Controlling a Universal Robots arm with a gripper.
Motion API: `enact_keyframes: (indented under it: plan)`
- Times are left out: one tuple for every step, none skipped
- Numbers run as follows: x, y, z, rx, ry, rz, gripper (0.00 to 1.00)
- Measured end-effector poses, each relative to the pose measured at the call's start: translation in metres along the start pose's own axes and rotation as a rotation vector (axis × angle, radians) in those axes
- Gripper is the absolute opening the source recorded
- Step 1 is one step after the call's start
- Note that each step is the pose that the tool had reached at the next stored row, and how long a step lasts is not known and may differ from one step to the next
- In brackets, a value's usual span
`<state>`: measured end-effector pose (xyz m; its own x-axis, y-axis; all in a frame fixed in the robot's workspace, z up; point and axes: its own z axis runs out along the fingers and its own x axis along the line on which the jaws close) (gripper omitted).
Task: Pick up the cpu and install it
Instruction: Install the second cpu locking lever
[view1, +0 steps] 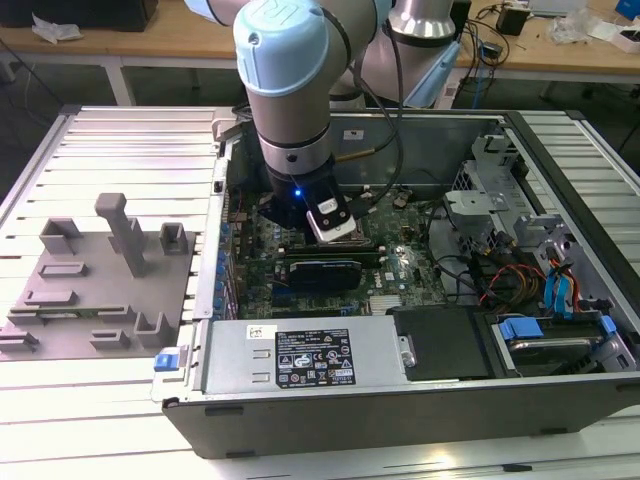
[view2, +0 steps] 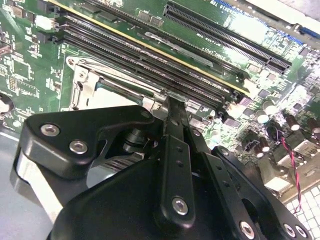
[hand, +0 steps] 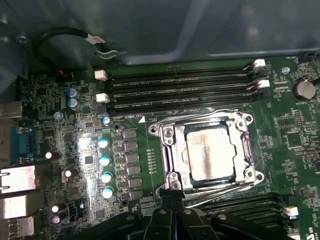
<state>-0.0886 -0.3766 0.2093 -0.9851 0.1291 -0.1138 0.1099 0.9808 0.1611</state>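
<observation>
**CPU seated in the socket, gripper poised over the motherboard**

We see the small flat square cpu with a pale silver metal top (hand: 209, 152) lying inside the metal-framed socket (hand: 170, 155) on the green motherboard (hand: 75, 150) in the first wrist view. It sits flat and square to the frame, which we judge to mean that it already occupies its seat. The frame surrounds it on all sides, so its edges are guarded and only the top face is exposed.

The black linkage gripper (hand: 172, 202) hangs just beside the socket's near edge in that view, with its fingertips drawn together and apparently nothing between them; we read the jaws as closed and empty. The second wrist view shows the same gripper (view2: 175, 102) with its tip close to the long black memory slots (view2: 150, 55).

In the exterior view the grey-and-blue robot arm (view1: 290, 80) reaches straight down into the open dark computer case (view1: 400, 400), an approach suited to work on a flat board. The case rests on the ribbed metal table (view1: 100, 420). A grey plastic fixture plate (view1: 100, 280) lies outside the case, towards the exterior view's left.
</observation>
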Motion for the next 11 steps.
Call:
enact_keyframes:
  plan:
    - [-0.0021,-0.0001,0.0001,0.0005,0.0024,0.000,0.11]
    - [-0.0037,-0.0003,0.0003,0.0008,0.0044,0.000,0.11]
    - [-0.0055,-0.0009,0.0004,0.0011,0.0069,0.001,0.11]
    - [-0.0058,-0.0016,0.0003,0.0011,0.0074,0.001,0.11]
    - [-0.0059,-0.0030,0.0000,0.0011,0.0078,0.001,0.11]
    - [-0.0061,-0.0045,-0.0003,0.0012,0.0079,0.001,0.11]
    - [-0.0063,-0.0056,-0.0005,0.0010,0.0079,0.001,0.11]
    - [-0.0064,-0.0069,-0.0008,0.0013,0.0081,0.001,0.11]
    - [-0.0065,-0.0078,-0.0009,0.0013,0.0084,0.001,0.11]
    - [-0.0067,-0.0085,-0.0010,0.0013,0.0086,0.001,0.11]
    - [-0.0067,-0.0094,-0.0012,0.0013,0.0087,0.001,0.11]
